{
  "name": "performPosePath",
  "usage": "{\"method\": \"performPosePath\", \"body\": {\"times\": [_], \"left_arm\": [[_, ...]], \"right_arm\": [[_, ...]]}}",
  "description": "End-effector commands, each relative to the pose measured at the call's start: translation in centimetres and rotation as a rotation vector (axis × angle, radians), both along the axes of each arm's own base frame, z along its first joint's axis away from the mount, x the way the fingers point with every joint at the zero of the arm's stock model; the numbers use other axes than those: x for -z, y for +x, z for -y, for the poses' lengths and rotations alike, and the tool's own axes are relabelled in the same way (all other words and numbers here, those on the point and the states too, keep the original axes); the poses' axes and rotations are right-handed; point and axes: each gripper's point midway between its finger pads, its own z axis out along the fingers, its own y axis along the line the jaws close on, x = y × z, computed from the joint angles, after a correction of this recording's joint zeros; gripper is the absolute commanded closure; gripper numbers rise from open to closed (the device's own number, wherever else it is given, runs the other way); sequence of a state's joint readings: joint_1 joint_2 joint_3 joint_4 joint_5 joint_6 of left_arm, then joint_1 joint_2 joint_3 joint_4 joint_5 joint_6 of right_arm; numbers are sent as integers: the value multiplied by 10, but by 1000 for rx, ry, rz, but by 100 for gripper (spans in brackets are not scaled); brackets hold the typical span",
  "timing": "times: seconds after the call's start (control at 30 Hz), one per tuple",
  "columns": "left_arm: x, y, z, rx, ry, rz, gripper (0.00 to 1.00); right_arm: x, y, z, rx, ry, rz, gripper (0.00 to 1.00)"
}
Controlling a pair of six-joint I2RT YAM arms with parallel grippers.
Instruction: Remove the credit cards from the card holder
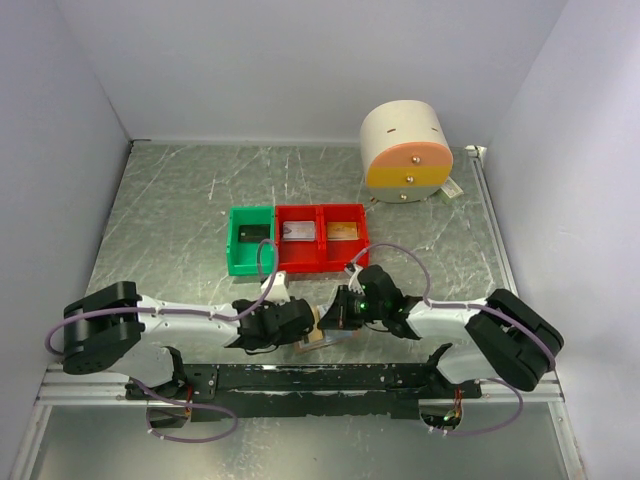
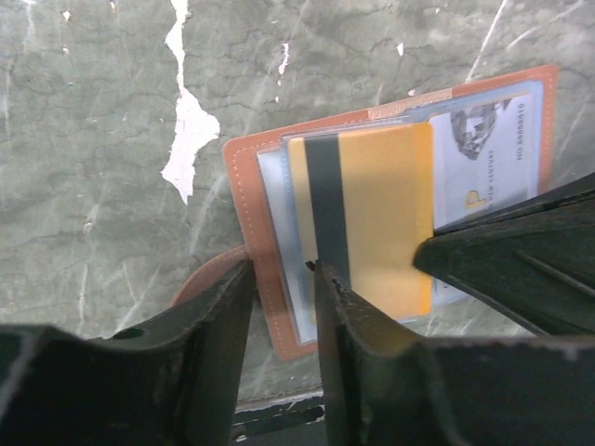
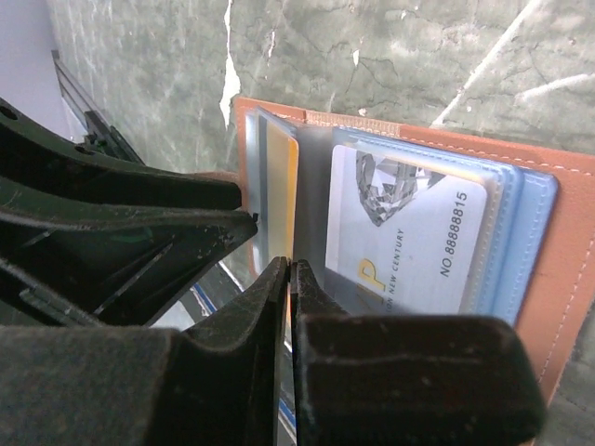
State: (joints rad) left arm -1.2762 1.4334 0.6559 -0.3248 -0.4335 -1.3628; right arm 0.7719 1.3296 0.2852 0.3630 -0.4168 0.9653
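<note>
The tan leather card holder (image 2: 253,200) lies open near the table's front edge, also seen in the top view (image 1: 322,338) and the right wrist view (image 3: 567,269). A gold card with a black stripe (image 2: 386,214) sticks out of its pale blue sleeves. A silver-grey card with a diamond picture (image 3: 400,228) sits in a sleeve. My left gripper (image 2: 279,279) stands over the holder's left edge, fingers a narrow gap apart with that edge between them. My right gripper (image 3: 289,274) is shut on the gold card's edge (image 3: 282,186).
A green bin (image 1: 236,262) holds a dark card. A red two-part bin (image 1: 322,262) holds a silver-grey card and a gold-brown card. A cream cylinder with an orange band (image 1: 405,150) stands at the back right. The black rail (image 1: 300,378) runs along the front edge.
</note>
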Motion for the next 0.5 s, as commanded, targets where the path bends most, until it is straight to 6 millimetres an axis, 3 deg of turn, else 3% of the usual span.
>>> {"method": "performPosePath", "body": {"times": [0.0,0.13,0.33,0.47], "left_arm": [[4,-6,0,22,5,2,52],[3,-5,4,34,-17,12,50],[26,-11,-23,-16,157,-46,57],[33,-12,-25,-11,214,-62,60]], "right_arm": [[-5,1,-7,-37,25,8,94],[0,-2,-8,-41,38,-14,93],[-1,-1,-10,-47,39,-13,89],[-4,3,-10,-37,33,2,87]]}}
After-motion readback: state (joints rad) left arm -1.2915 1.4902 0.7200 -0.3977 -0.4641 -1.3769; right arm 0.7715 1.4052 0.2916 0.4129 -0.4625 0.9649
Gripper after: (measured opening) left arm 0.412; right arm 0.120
